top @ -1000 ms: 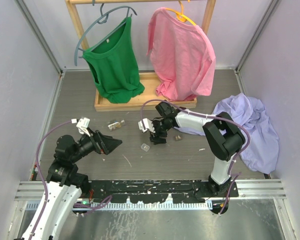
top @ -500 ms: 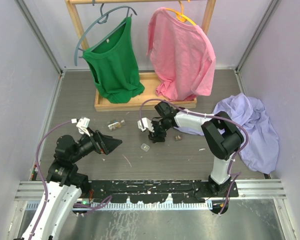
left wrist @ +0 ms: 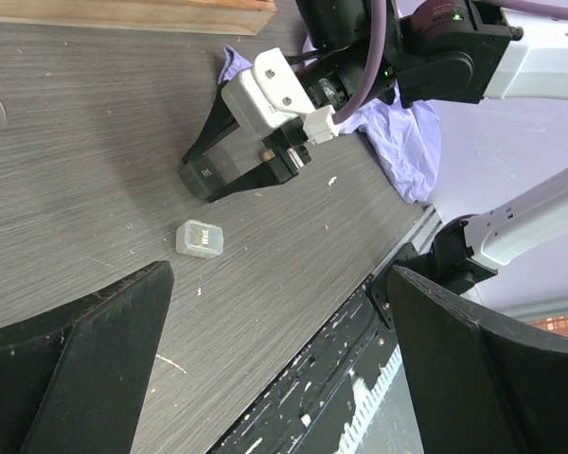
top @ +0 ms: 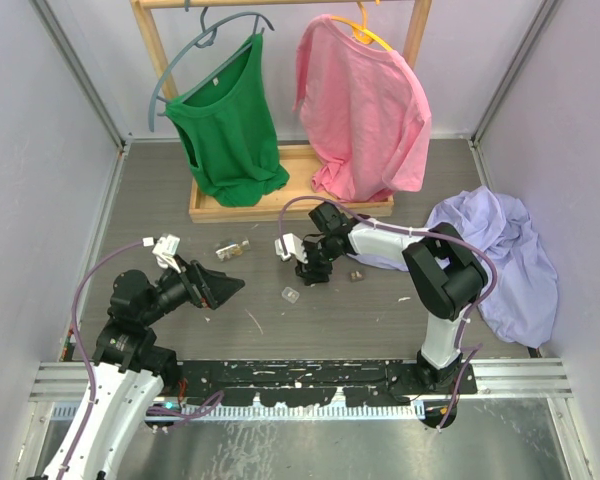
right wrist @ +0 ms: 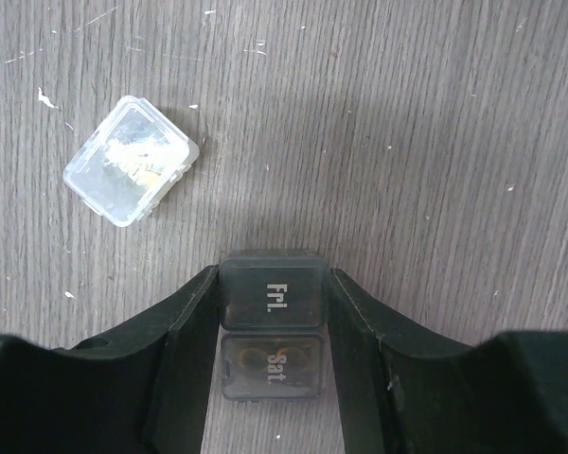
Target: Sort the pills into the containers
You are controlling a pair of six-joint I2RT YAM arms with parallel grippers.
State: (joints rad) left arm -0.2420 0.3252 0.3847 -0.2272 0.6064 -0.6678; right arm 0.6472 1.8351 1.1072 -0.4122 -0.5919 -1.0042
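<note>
Joined dark tubs (marked Fri., Sat.) lying flat; clear tub apart, up-left

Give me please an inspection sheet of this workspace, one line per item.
surface: grey wood-grain table, small white flecks.
job's things: dark pill box marked Fri. and Sat.; clear pill box lying apart from it; a clear bottle farther left.
clutter: purple cloth at the right edge.
grippers: right gripper shut on the dark pill box; left gripper open, holding nothing.
cables: purple cable looped beside each arm.
surroundings: wooden rack with green shirt and pink shirt; pale walls.
</note>
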